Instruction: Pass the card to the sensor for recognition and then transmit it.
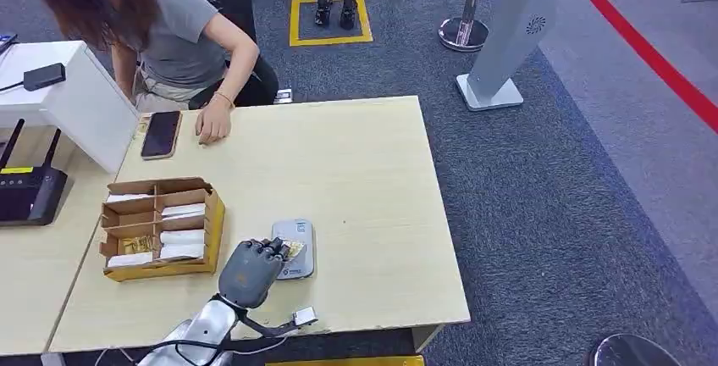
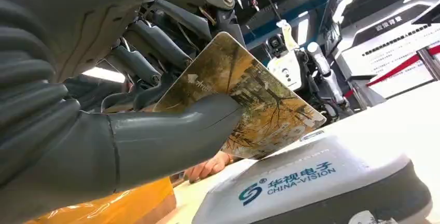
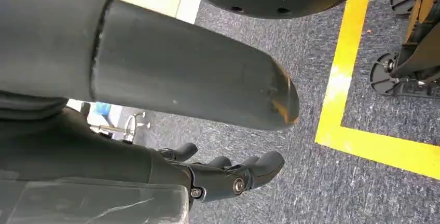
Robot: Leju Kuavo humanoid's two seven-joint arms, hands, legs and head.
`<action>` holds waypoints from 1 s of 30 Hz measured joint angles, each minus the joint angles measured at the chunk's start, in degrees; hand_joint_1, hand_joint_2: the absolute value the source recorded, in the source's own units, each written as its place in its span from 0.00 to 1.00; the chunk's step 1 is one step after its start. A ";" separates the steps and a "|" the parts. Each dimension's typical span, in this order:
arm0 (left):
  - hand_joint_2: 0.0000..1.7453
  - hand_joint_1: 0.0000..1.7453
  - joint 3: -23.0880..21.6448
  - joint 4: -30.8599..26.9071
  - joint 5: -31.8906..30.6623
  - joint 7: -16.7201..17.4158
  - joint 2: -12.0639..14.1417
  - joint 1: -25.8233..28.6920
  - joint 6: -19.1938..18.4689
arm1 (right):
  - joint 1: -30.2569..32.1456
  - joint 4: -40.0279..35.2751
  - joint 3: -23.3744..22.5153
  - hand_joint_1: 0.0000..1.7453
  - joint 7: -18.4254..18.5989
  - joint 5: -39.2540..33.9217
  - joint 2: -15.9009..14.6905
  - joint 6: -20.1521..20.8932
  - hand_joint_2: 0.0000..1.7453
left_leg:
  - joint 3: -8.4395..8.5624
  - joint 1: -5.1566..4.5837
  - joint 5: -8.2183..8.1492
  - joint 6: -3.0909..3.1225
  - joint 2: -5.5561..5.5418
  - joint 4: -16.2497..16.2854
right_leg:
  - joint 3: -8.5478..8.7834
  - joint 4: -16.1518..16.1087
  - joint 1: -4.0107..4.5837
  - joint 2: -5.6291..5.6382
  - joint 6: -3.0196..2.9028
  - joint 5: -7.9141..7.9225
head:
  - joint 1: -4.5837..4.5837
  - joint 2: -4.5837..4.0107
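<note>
My left hand (image 1: 251, 271) hovers over the near part of the wooden table (image 1: 372, 180), pinching a card (image 1: 293, 250) with a yellow autumn-tree print. In the left wrist view the thumb (image 2: 171, 130) presses the card (image 2: 249, 105) against the darker fingers, and the card tilts just above the grey sensor (image 2: 321, 182), which is marked CHINA-VISION. From the head the sensor (image 1: 296, 249) is a small grey box under the card. My right hand (image 3: 228, 175) hangs over grey carpet with its fingers stretched open and nothing in them.
A cardboard tray (image 1: 161, 229) with compartments of cards lies left of the sensor. A person sits at the table's far left, one hand (image 1: 212, 122) on the top beside a phone (image 1: 160, 134). A router (image 1: 30, 188) stands on the side desk.
</note>
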 joint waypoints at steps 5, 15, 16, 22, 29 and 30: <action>1.00 1.00 -0.02 0.00 0.33 -0.15 -0.02 0.00 0.02 | -0.06 0.00 0.13 0.00 0.02 -0.09 0.00 0.00 0.00 | 0.00 0.00 0.00 0.00 0.00 0.00 | 0.00 0.00 0.00 0.00 0.00 0.00 | 0.02 0.00; 1.00 1.00 2.54 -12.18 1.14 3.02 5.27 0.71 1.03 | 0.41 0.00 0.42 0.00 -0.57 -1.20 -0.02 -0.17 0.00 | 0.00 0.03 0.02 -0.01 0.00 0.00 | 0.00 0.03 0.02 0.01 -0.01 0.00 | 0.00 0.00; 1.00 1.00 3.44 -13.98 3.12 1.67 5.80 0.96 1.03 | 0.52 0.00 0.42 0.00 -0.63 -1.27 -0.02 -0.17 0.00 | 0.00 0.03 0.02 -0.01 0.00 0.00 | 0.00 0.03 0.02 0.01 -0.01 0.00 | 0.00 0.00; 1.00 1.00 13.60 -27.54 30.94 -10.80 7.76 2.95 0.90 | 1.26 0.00 0.39 0.00 -1.53 -2.25 -0.02 -0.17 0.00 | -0.02 0.03 0.01 -0.01 0.01 -0.01 | 0.01 0.03 0.03 0.01 -0.01 -0.01 | 0.02 0.00; 1.00 1.00 20.33 -32.04 35.85 -14.51 8.44 4.19 0.72 | 1.54 0.00 0.39 0.00 -1.62 -2.27 0.00 -0.17 0.00 | -0.02 0.02 0.04 0.03 -0.02 -0.01 | 0.01 0.02 0.03 -0.02 0.00 0.00 | 0.02 0.00; 1.00 1.00 20.79 -32.39 36.31 -14.53 8.39 4.34 0.70 | 1.55 0.00 0.39 0.00 -1.62 -2.27 0.00 -0.17 0.00 | -0.02 0.02 0.04 0.03 -0.02 -0.01 | 0.02 0.02 0.03 -0.01 0.00 0.00 | 0.02 0.00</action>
